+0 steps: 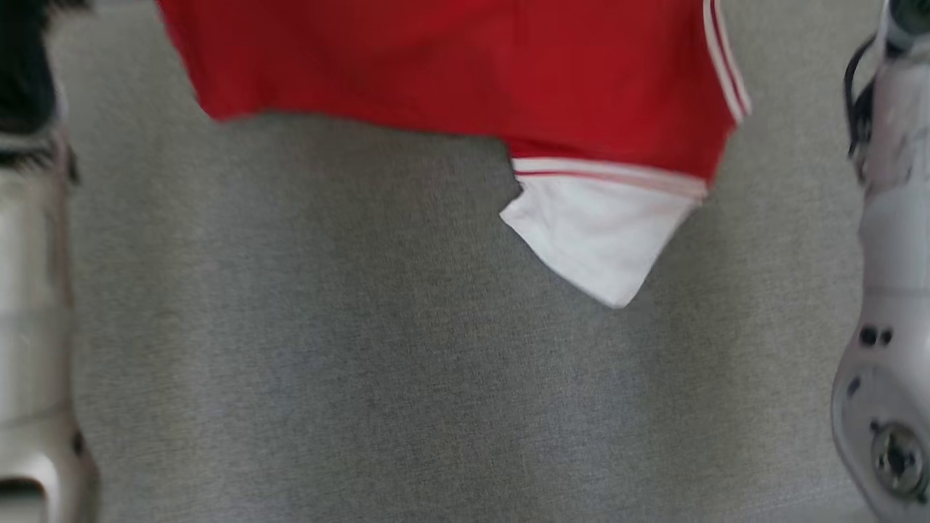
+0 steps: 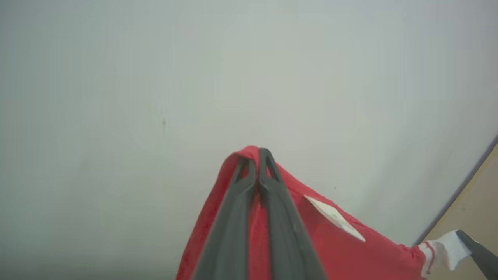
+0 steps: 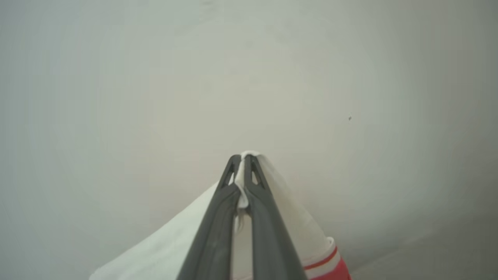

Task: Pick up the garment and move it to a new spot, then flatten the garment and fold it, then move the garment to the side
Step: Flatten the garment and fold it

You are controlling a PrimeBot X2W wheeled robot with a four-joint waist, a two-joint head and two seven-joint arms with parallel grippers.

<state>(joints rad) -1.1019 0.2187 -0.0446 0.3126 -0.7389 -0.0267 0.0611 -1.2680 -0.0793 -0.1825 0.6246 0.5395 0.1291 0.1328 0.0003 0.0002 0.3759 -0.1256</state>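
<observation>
Left forearm (image 1: 33, 327) and right forearm (image 1: 886, 290) flank the red garment (image 1: 465, 65), which I hold at two points.
Head view: the garment stretches across the top over the grey tabletop (image 1: 327, 378), its white sleeve (image 1: 596, 240) hanging down in a point, all blurred. Left wrist view: my left end effector (image 2: 257, 153) is clenched on a red fold, cloth draping down both sides of its fingers. Right wrist view: my right end effector (image 3: 242, 157) is clenched on the white sleeve's edge, red stripes showing low at the right.
</observation>
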